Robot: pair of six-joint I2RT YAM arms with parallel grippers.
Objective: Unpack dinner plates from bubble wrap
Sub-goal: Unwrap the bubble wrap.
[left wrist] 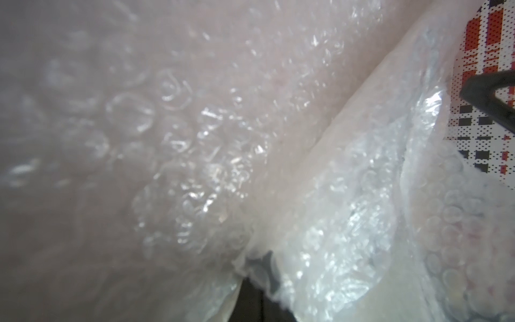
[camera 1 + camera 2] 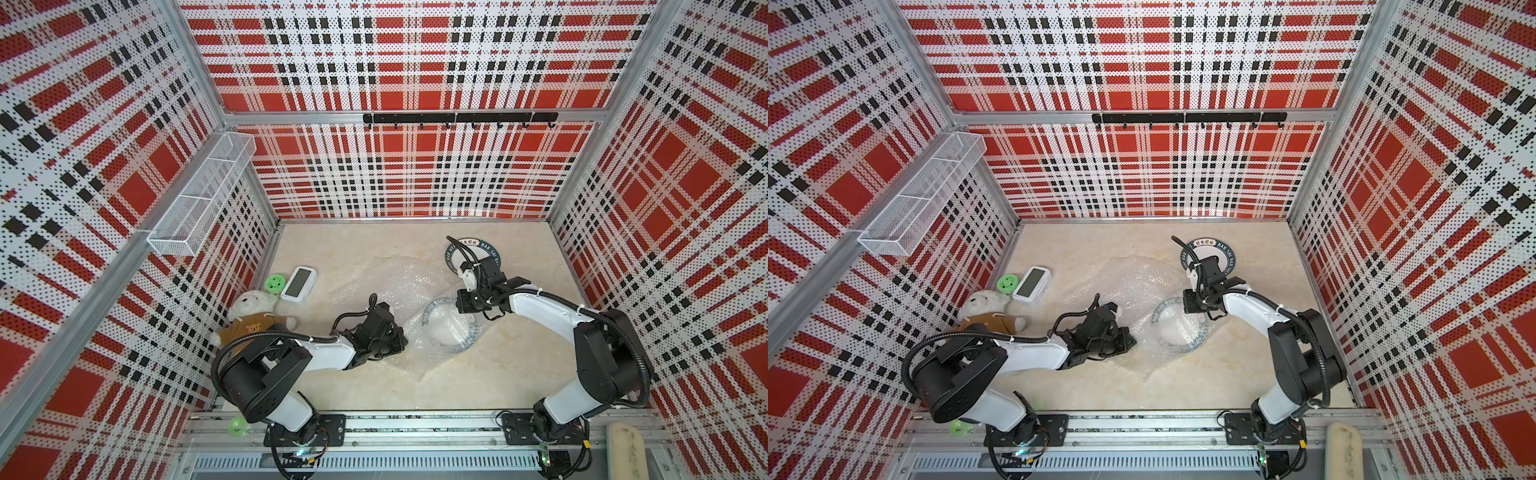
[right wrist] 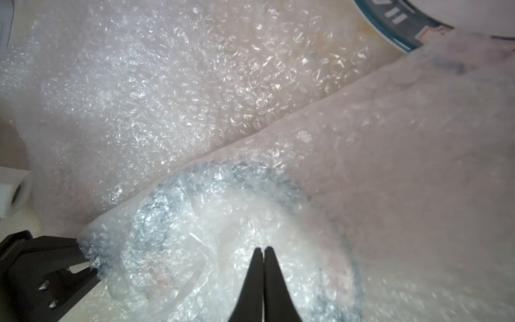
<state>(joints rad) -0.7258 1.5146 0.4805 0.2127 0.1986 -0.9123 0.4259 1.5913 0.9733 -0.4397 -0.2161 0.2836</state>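
A dinner plate (image 2: 446,332) (image 2: 1177,328) lies mid-table under bubble wrap (image 2: 415,357), its dark rim showing through the film (image 3: 223,195). My left gripper (image 2: 404,338) (image 2: 1132,338) is at the wrap's left edge and shut on it; the film drapes over the jaws (image 1: 259,267). My right gripper (image 2: 460,309) (image 3: 263,249) hovers over the wrapped plate, shut, with nothing seen between its fingers. A bare plate (image 2: 469,242) (image 2: 1204,242) (image 3: 390,30) lies behind, partly hidden by the right wrist. A loose sheet of bubble wrap (image 2: 390,278) (image 3: 167,83) lies between them.
A teddy bear (image 2: 253,316), a white digital clock (image 2: 298,282) and a small green disc (image 2: 274,283) sit at the table's left side. A wire basket (image 2: 199,195) hangs on the left wall and a hook rail (image 2: 457,118) on the back wall.
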